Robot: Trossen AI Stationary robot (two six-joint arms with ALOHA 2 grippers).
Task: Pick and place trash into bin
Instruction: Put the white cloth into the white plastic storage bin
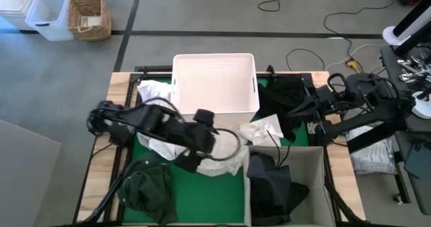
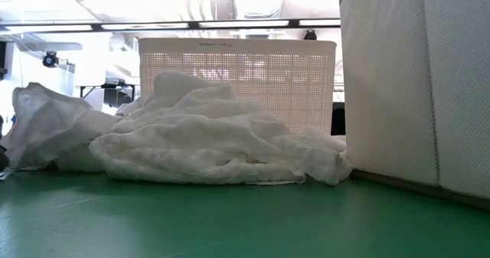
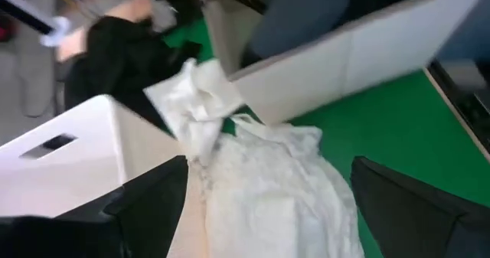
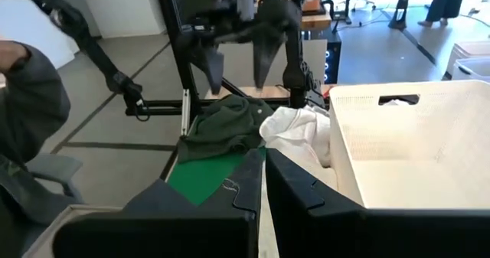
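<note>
left gripper hangs wide open over the white sheet by the tub; right gripper shut, empty

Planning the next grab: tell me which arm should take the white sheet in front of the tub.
Left. The left gripper hangs open right over the white sheet, fingers straddling it in its wrist view. The right gripper waits shut at the table's right edge, beyond the black cloth.

Bright even indoor light, soft shadows, left wrist view motion-blurred, ceiling glare
</note>
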